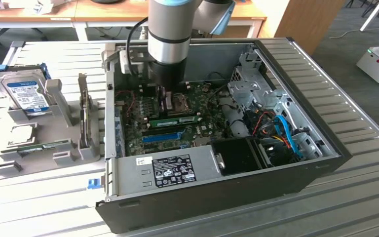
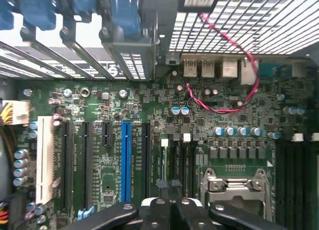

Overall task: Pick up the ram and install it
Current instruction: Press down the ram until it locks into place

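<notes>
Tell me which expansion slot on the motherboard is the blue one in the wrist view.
The long blue slot, flanked by black slots. It stands apart from the white slot near the board's edge, and it is the only blue one in the row.

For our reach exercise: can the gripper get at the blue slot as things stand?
Probably yes: the gripper hangs shut over the motherboard near the blue slot, which lies uncovered.

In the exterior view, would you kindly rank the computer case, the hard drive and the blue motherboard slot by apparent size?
1. Computer case, by far the largest.
2. Hard drive, upright in the grey holder at the exterior view's left.
3. Blue slot, the smallest, a thin strip.
</notes>
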Controlling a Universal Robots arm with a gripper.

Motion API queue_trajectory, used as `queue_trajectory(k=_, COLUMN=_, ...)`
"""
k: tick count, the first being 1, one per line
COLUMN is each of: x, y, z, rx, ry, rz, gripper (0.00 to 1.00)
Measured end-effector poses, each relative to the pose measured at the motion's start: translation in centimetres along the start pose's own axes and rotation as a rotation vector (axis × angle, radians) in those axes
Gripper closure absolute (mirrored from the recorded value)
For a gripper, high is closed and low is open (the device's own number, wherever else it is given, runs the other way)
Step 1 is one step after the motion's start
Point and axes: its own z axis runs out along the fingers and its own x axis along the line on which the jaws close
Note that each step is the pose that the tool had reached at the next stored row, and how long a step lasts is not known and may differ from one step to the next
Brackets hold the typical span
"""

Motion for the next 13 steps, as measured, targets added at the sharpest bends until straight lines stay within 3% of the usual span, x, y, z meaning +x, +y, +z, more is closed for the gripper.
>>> queue_trajectory(k=13, x=-0.1, y=0.12, z=-3.33, rx=-0.0001, ry=0.0000, rz=0.000, gripper=0.89)
